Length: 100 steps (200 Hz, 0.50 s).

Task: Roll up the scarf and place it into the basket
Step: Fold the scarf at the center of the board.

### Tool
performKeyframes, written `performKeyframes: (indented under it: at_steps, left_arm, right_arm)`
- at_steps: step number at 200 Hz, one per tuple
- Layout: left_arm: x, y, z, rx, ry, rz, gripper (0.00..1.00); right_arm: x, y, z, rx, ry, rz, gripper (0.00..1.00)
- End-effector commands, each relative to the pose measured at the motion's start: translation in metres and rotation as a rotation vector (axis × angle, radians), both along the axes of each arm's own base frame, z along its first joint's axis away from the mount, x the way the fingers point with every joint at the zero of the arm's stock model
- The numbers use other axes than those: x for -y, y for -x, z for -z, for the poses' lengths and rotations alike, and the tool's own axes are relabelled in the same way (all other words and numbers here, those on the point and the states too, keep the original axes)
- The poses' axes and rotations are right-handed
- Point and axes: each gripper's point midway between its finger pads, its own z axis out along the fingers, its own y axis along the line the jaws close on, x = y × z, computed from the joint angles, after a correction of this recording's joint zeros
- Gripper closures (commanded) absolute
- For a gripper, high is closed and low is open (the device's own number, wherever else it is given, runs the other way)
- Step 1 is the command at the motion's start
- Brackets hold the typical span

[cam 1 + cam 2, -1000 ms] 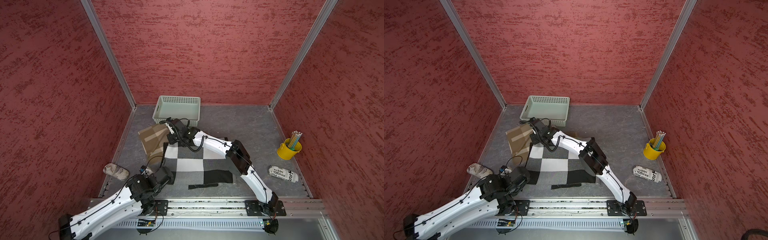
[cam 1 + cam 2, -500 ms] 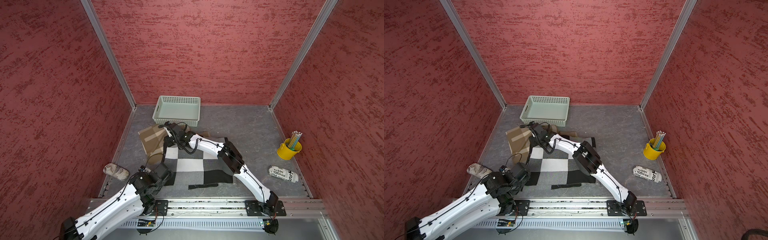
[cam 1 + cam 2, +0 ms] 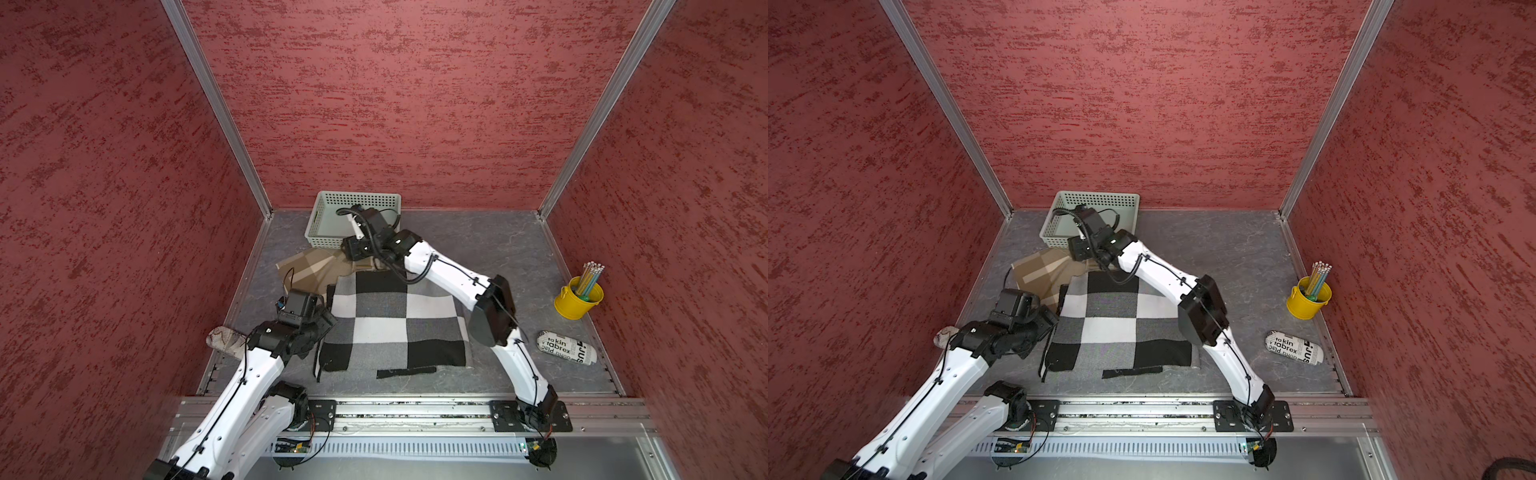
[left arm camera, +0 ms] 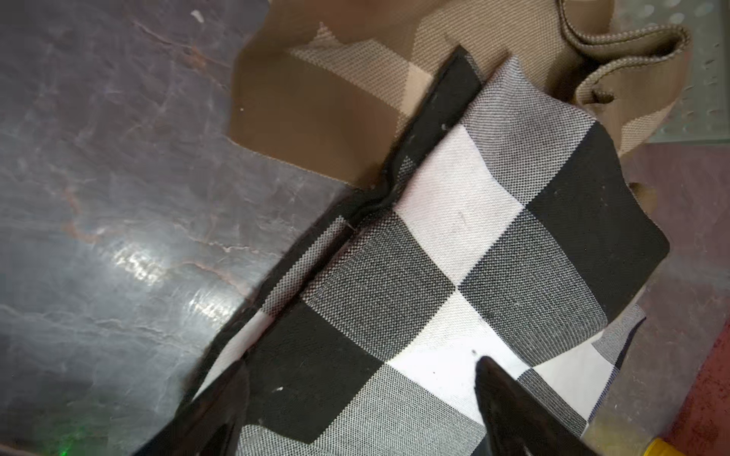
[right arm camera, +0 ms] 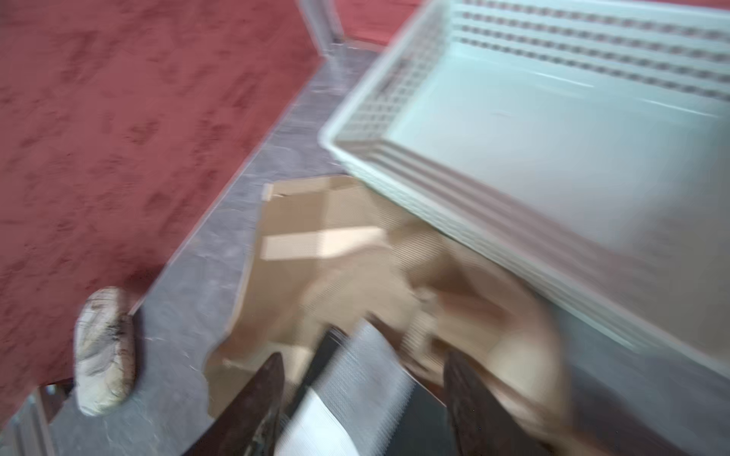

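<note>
Checked black, white and grey knitted scarf (image 3: 395, 320) lying flat on the grey desk (image 3: 478, 241), just short of the pale mint-green perforated plastic basket (image 3: 324, 242). Left claw (image 4: 359, 367) and right claw (image 5: 363, 357) gape, empty. Risk: rolling may snag the overlapped tan cloth (image 3: 307, 270).

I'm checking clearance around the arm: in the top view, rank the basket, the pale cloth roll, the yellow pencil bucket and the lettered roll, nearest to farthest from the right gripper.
From the right gripper:
1. basket, beside it at the back.
2. pale cloth roll, by the left wall.
3. yellow pencil bucket and lettered roll, by the right wall: too close to call.
</note>
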Motion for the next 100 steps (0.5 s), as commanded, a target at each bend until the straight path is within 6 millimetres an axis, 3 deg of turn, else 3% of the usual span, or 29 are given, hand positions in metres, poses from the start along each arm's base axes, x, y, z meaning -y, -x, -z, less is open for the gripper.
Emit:
performKeyframes:
  at_steps: [1, 27, 40, 55, 74, 100]
  left_arm:
    - [0.002, -0.013, 0.008, 0.008, -0.017, 0.075, 0.0]
    - [0.007, -0.022, 0.031, -0.026, 0.015, 0.097, 0.03]
    - [0.009, -0.029, 0.038, -0.023, 0.02, 0.112, 0.08]
    - [0.009, -0.038, 0.045, -0.018, 0.017, 0.128, 0.1]
    - [0.012, -0.049, 0.052, -0.016, 0.021, 0.155, 0.1]
    - [0.009, -0.056, 0.063, -0.034, 0.016, 0.153, 0.08]
  right_arm:
    - [0.091, -0.003, -0.004, -0.038, 0.014, 0.203, 0.35]
    - [0.184, 0.019, 0.014, -0.099, 0.009, 0.355, 0.31]
    - [0.226, 0.034, 0.036, -0.149, 0.025, 0.424, 0.32]
    - [0.261, 0.051, 0.06, -0.206, 0.023, 0.48, 0.35]
    - [0.294, 0.069, 0.092, -0.292, -0.02, 0.531, 0.38]
    - [0.302, 0.082, 0.109, -0.323, -0.076, 0.534, 0.38]
